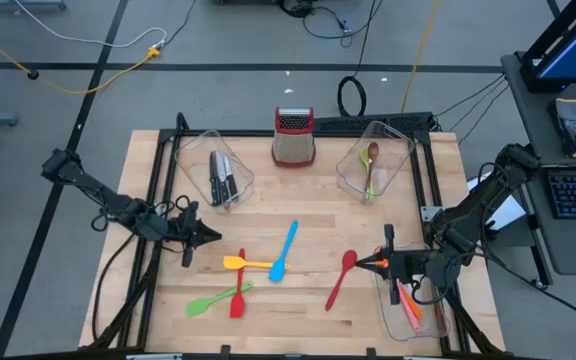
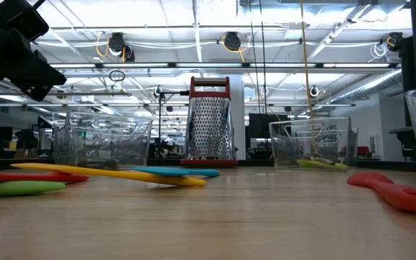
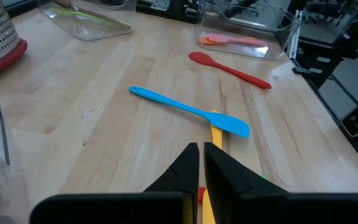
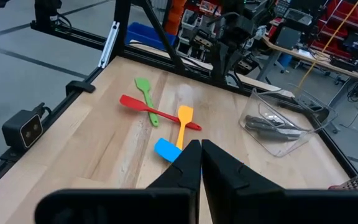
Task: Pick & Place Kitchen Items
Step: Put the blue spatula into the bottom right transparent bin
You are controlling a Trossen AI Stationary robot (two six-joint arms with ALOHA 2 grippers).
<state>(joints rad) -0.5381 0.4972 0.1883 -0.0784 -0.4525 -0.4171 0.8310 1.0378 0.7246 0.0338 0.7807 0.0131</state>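
Five utensils lie flat on the wooden table: a blue spatula (image 1: 283, 250) crossing a yellow spatula (image 1: 246, 263), a red spatula (image 1: 238, 291) crossing a green spatula (image 1: 214, 299), and a red spoon (image 1: 341, 277) alone. My left gripper (image 1: 208, 235) hovers shut left of the blue spatula (image 3: 188, 110), with the yellow spatula (image 3: 216, 129) just beyond its fingertips (image 3: 191, 152). My right gripper (image 1: 366, 263) hovers shut beside the red spoon's bowl, pointing toward the table's left. Its wrist view shows the green (image 4: 145, 90), red (image 4: 154, 111), yellow (image 4: 183, 124) and blue (image 4: 166, 149) spatulas ahead.
A clear bin (image 1: 218, 175) at far left holds black-handled knives. A clear bin (image 1: 371, 165) at far right holds green and brown spoons. A bin (image 1: 408, 305) at near right holds orange and pink spatulas. The red-topped metal grater (image 1: 293, 135) stands at the far middle.
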